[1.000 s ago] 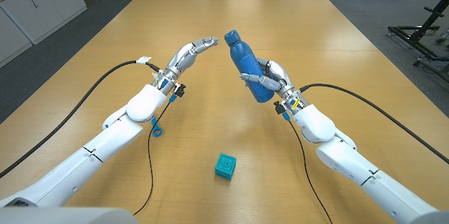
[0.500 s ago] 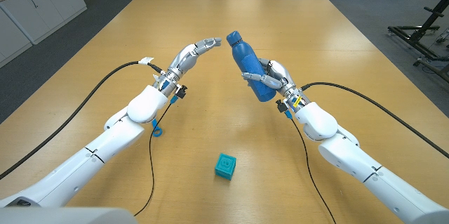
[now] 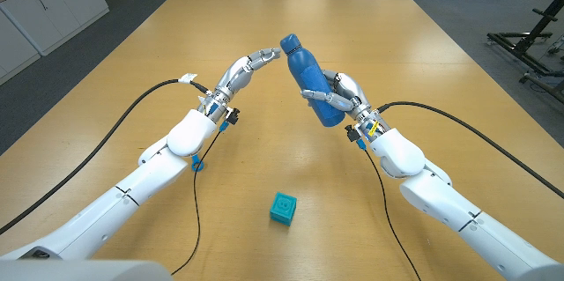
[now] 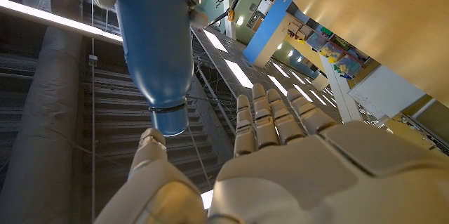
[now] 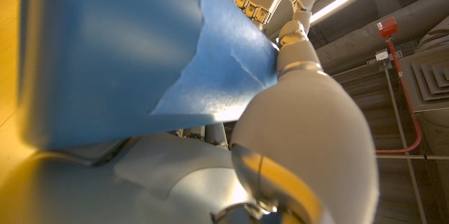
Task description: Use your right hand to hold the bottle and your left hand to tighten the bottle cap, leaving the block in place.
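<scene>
We grip the blue bottle in our right robot hand, tilted above the tabletop, while our open, empty left robot hand nears the cap; it should wrap squarely before twisting, far from the block.

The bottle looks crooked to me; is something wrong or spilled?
Nothing spilled. The blue bottle is tilted because the right hand holds it off the table, cap end leaning toward the left hand. The teal block sits undisturbed.
</scene>
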Available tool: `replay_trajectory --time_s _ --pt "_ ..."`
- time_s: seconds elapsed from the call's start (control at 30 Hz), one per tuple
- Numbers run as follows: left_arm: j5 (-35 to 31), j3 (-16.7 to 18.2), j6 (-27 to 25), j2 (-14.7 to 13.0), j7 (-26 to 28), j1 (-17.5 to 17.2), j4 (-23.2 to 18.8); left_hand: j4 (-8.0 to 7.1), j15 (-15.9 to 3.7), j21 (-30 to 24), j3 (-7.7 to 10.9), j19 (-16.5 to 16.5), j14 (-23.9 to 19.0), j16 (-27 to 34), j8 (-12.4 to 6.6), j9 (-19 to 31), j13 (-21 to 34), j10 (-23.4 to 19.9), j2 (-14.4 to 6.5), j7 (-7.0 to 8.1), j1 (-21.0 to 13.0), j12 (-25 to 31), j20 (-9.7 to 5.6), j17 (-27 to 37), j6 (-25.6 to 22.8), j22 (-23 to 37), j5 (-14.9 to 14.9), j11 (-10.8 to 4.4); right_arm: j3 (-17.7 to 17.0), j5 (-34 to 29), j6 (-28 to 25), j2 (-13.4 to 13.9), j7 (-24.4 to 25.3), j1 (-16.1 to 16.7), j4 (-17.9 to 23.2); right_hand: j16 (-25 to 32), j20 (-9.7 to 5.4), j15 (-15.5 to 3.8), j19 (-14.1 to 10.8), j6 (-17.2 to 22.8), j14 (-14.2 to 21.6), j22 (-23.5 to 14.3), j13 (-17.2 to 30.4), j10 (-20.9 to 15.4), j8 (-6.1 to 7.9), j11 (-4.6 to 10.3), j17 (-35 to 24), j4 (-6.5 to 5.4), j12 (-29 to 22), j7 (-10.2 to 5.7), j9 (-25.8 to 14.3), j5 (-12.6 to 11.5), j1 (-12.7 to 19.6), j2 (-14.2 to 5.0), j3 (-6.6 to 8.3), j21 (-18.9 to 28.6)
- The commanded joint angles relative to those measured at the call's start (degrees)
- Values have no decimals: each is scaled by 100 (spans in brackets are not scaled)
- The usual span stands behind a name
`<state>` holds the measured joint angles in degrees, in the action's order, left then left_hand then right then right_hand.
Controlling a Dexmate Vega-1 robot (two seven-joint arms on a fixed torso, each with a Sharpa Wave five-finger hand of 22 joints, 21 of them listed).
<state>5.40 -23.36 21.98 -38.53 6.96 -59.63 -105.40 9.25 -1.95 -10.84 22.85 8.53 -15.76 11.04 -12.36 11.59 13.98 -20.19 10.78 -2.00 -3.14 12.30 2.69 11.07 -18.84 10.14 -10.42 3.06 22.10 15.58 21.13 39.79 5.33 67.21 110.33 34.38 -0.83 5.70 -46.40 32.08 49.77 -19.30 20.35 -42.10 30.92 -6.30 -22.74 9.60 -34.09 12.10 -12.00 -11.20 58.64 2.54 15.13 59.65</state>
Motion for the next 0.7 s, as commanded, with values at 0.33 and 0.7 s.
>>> replay_trajectory --time_s 0.33,0.7 --pt "398 -110 210 72 -332 124 220 9 -25 -37 -44 76 -60 43 -27 12 30 -31 12 19 26 36 21 12 -10 6 -54 17 45 88 -176 8 -46 -32 -57 -13 -1207 -1771 -446 1782 1283 -6 37 -1413 16 1346 -27 -304 -21 -1485 -14 -8 1212 -1250 700 77" --pt "336 -155 101 96 -333 202 210 13 -29 -37 -78 81 -62 47 -35 13 32 -50 13 16 28 47 30 12 -23 5 -62 7 52 103 -89 67 -103 33 41 -19 -1206 -1770 -447 1790 1291 -1 53 -1426 10 1331 -41 -307 -13 -1487 -15 -8 1206 -1248 706 113"
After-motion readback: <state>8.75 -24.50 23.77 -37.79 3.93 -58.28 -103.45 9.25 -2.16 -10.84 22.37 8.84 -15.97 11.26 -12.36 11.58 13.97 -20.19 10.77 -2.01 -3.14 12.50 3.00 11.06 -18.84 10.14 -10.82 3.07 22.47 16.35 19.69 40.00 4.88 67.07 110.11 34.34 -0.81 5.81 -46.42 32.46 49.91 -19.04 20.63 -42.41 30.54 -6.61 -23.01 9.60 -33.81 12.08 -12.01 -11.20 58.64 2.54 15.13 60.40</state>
